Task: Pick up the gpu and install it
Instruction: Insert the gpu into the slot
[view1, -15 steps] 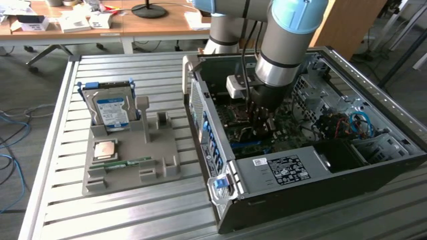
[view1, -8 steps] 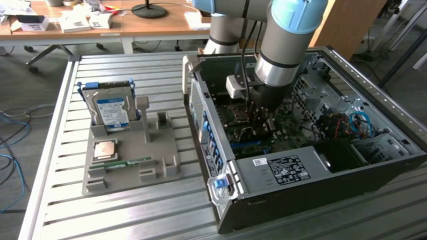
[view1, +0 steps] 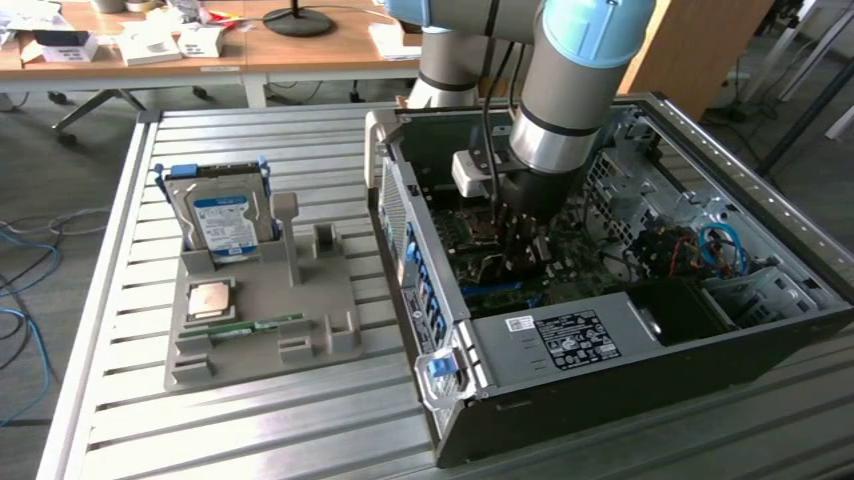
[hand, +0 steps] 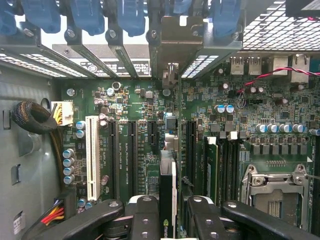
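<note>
While the gripper (hand: 167, 220) has the gpu (hand: 168, 192) clamped edge-on inside the pc case (view1: 641, 390), it hangs right above the motherboard (hand: 145, 107) slots, so looks like seating time: needs dead-straight alignment, then firm downward push.

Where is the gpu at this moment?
The gpu stands edge-on between the fingers of the gripper, over the motherboard's expansion slots. In the exterior view the gripper is down inside the open computer case, on that view's right.
</note>
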